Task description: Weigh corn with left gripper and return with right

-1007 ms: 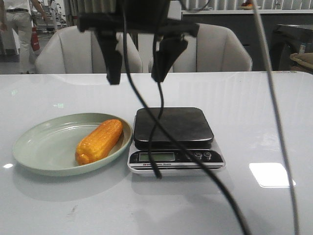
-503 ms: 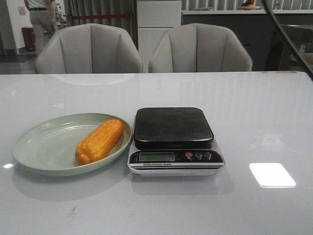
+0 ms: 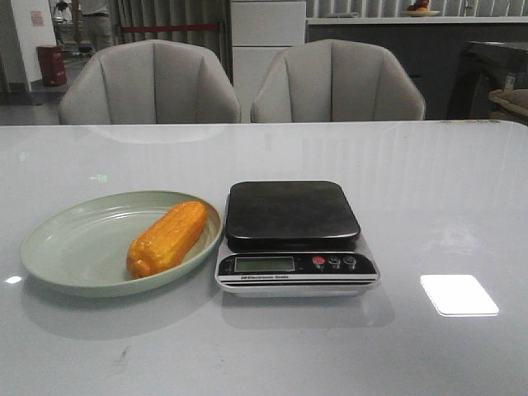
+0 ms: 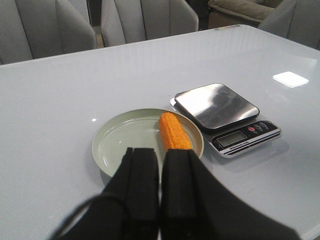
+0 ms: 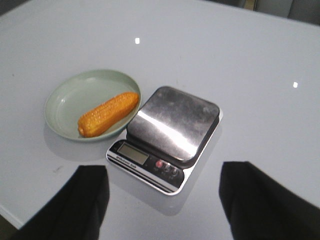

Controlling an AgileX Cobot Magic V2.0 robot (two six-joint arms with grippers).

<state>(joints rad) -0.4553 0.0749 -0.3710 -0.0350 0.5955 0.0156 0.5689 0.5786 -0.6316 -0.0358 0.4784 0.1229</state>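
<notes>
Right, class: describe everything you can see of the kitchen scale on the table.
The kitchen scale sits flat on the white table, right beside the green plate. Its square platform is dark, glossy and bare. The pale front panel carries a blank display, one red button and two dark ones. No end effector touches it.

Left tool [image 4: 159,187] seemingly closed; right tool [image 5: 162,200] spread wide.
</notes>
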